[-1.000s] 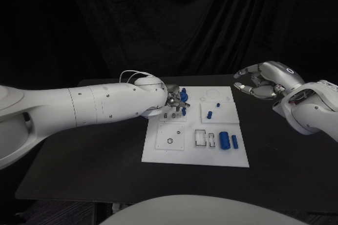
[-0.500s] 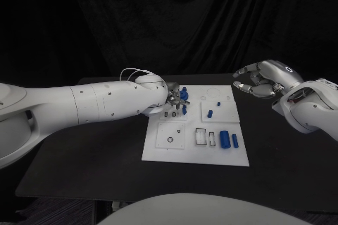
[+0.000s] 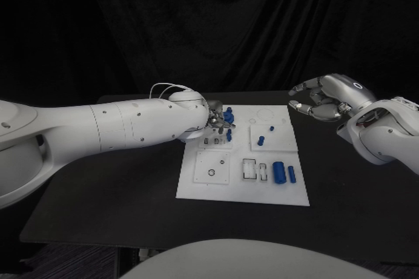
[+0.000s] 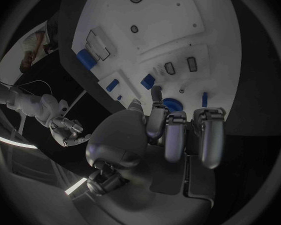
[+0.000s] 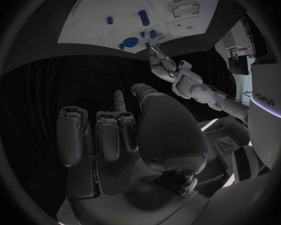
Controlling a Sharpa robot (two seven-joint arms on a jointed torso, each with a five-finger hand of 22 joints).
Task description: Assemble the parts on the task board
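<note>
Left hand (image 3: pixel 215 123) slightly further over flat white task board (image 3: pixel 229 192), fingers (image 4: pixel 176 135) curled.

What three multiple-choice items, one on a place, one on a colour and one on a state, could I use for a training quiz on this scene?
1. Where is the left robot hand?
A. Over the task board's far left part
B. Off the table
C. Over the board's near right corner

2. What colour are the parts on the board?
A. Red
B. Blue
C. Green

3. What is the right robot hand holding?
A. A blue part
B. The board
C. Nothing

Answers: 1 A, the head view shows it beside the blue pieces there; 2 B, the pieces are blue against the white plate; 3 C, it hovers off the board's far right corner, fingers curled, nothing in them.
</note>
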